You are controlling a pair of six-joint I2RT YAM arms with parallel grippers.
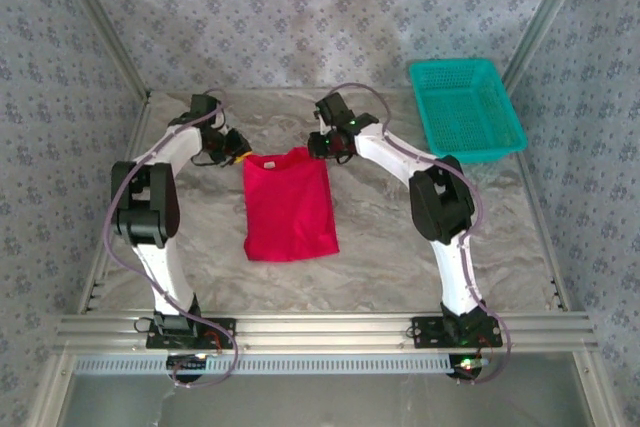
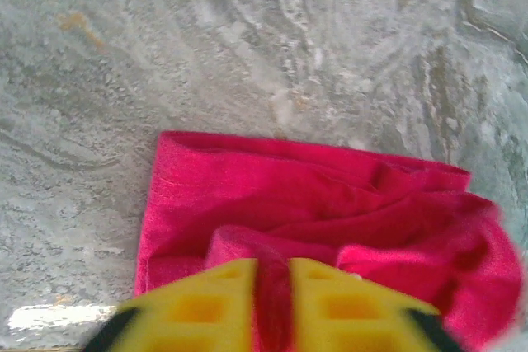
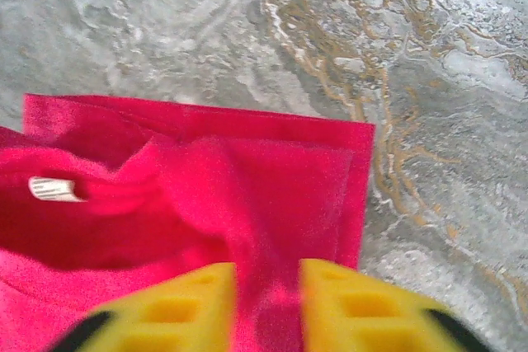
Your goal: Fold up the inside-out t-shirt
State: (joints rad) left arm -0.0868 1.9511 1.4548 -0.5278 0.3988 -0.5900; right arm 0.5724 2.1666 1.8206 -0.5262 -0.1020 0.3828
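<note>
The red t-shirt (image 1: 288,207) lies on the marbled table (image 1: 390,247) as a narrow upright rectangle, neck end away from the arm bases. My left gripper (image 1: 238,155) sits at its far left corner. In the left wrist view a raised ridge of the t-shirt (image 2: 330,195) fills the narrow gap of that gripper (image 2: 272,302). My right gripper (image 1: 328,144) is at the far right corner. In the right wrist view the t-shirt (image 3: 247,179) bunches up into the gap of that gripper (image 3: 268,307), and the white neck tag (image 3: 54,189) shows at the left.
A teal mesh basket (image 1: 465,107) stands at the back right of the table. Patterned walls and metal frame posts close in the back and sides. An aluminium rail (image 1: 320,327) runs along the near edge by the arm bases.
</note>
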